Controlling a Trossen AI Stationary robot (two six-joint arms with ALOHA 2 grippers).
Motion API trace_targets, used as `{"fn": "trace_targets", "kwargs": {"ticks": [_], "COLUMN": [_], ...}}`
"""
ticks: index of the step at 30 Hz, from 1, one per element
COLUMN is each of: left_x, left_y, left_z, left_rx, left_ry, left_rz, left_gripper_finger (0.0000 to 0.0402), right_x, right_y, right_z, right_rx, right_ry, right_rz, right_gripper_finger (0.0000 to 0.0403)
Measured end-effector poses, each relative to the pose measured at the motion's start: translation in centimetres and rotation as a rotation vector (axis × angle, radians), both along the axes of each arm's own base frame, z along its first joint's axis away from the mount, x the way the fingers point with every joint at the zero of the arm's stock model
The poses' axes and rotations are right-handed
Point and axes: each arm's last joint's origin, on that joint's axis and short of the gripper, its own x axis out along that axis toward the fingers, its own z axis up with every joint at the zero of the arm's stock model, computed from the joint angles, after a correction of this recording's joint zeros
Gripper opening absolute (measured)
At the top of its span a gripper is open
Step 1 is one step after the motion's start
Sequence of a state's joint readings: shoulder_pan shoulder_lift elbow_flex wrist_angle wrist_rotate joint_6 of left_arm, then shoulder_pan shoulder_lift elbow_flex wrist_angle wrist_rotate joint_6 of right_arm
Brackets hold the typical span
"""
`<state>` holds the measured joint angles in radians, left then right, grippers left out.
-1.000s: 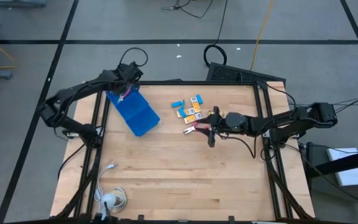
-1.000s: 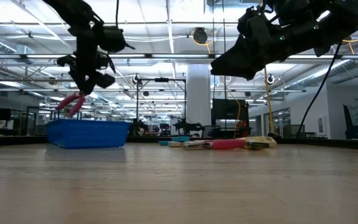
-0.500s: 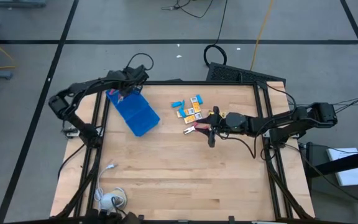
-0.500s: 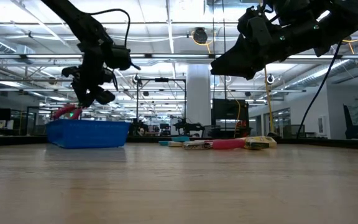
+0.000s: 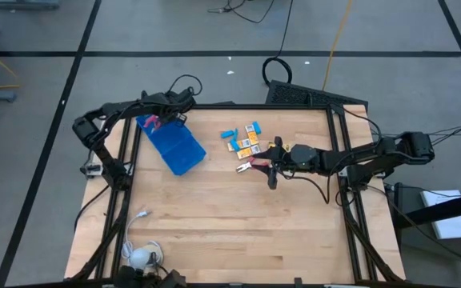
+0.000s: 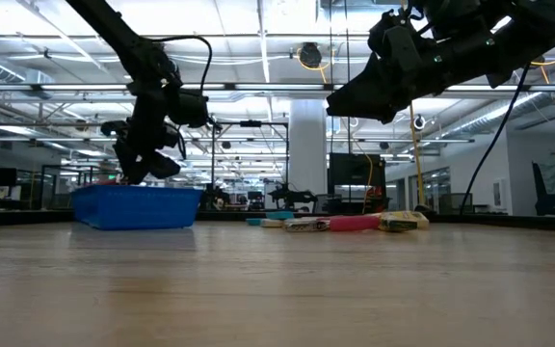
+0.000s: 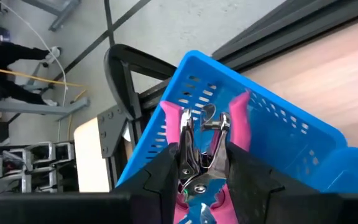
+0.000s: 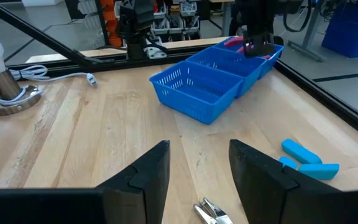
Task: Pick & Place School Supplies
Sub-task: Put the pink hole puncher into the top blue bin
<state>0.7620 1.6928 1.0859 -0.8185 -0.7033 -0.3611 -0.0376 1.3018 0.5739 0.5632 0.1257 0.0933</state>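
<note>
High view: the left gripper (image 5: pixel 163 120) hangs over the far end of the blue tray (image 5: pixel 178 150); the right gripper (image 5: pixel 272 166) waits by the loose supplies (image 5: pixel 246 144). Left wrist view: fingers (image 7: pixel 166 168) clench pink-handled pliers (image 7: pixel 205 149) above the tray's end compartment, so an early release may catch the rim. Right wrist view: fingers (image 8: pixel 151 168) spread, empty.

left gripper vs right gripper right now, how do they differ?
The left gripper is down at the blue tray, its fingers around the pink-handled tool; the right gripper hangs open and empty over the red-handled pliers, by the loose supplies. Both are dark two-finger grippers.
</note>
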Motion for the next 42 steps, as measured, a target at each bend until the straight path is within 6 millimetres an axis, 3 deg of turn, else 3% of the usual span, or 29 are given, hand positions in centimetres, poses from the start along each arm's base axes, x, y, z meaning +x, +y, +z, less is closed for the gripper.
{"fn": "trace_targets", "kwargs": {"ticks": [6, 17, 23, 28, 33, 42], "left_x": [0.0, -0.8, -1.2, -1.7, -1.9, -0.3], "left_y": [0.0, 0.3, 0.2, -0.3, -1.3, -4.2], "left_z": [0.0, -0.2, 0.6, 2.5, 5.7, 12.5], "left_rx": [-0.019, -0.087, -0.096, -0.058, 0.017, 0.24], "left_ry": [0.0, -0.001, 0.004, -0.048, -0.184, -0.667], "left_rz": [-0.017, -0.004, -0.035, -0.054, -0.129, -0.424], "left_gripper_finger": [0.0132, 0.0256, 0.029, 0.0284, 0.0268, 0.0255], "right_x": [0.0, -0.1, -0.4, -0.8, -0.6, 0.6], "right_y": [0.0, 0.0, -0.2, -0.9, -1.8, -3.4], "right_z": [-0.1, -0.3, -1.1, -2.7, -4.8, -8.4], "right_rx": [0.018, 0.014, -0.023, -0.013, -0.012, -0.019], "right_ry": [0.005, 0.035, 0.132, 0.276, 0.393, 0.463], "right_rz": [-0.004, -0.006, -0.004, -0.033, -0.061, -0.094], "right_gripper_finger": [0.0155, 0.0155, 0.0155, 0.0155, 0.0155, 0.0155]}}
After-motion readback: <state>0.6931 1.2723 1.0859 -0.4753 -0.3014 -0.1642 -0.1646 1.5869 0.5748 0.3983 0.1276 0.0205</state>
